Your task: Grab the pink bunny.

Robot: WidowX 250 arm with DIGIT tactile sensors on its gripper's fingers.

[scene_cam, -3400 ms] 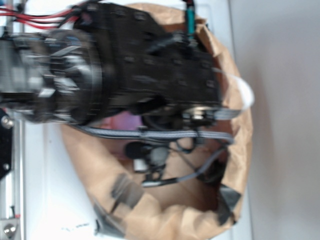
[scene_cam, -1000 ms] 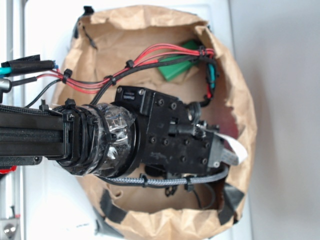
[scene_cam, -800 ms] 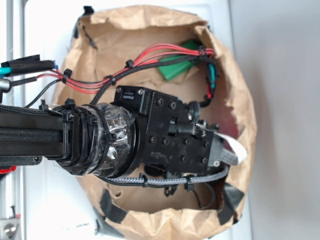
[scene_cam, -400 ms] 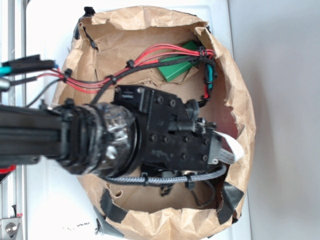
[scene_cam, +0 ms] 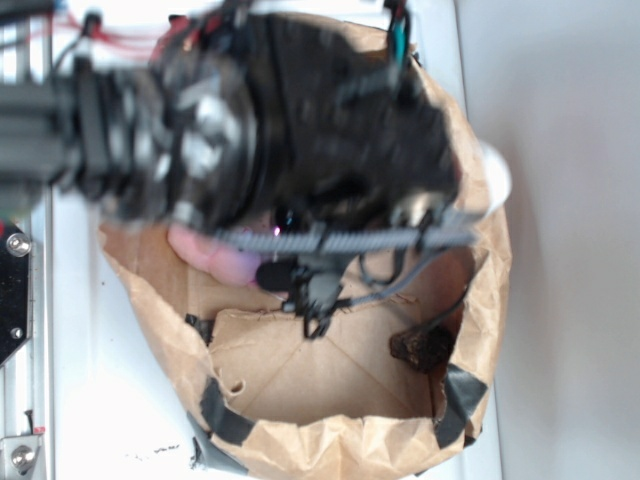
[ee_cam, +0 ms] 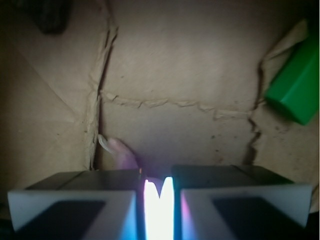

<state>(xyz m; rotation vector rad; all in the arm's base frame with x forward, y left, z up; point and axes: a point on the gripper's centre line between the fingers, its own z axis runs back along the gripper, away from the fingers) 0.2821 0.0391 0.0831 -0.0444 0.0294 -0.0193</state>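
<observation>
One gripper (ee_cam: 159, 192), seen close in the wrist view: 2 pale fingers (ee_cam: 75, 207) nearly together w/ a bright pinkish-white glare in the narrow gap, and one pink bunny (ee_cam: 122, 155) part plus a thin white loop sticking out just above the left finger. So the pincer is closed above the bunny. In the exterior view the blurred black arm (scene_cam: 290, 110) covers the top half of one brown paper bag (scene_cam: 330, 445), and pink fuzz shows under it near the bag's left wall. One green block (ee_cam: 295, 92) lies at the right edge of the bag floor, well apart from the fingers. One dark lump (scene_cam: 425, 347) sits near the bag's right wall. Black tape patches along the bag's lower rim.
</observation>
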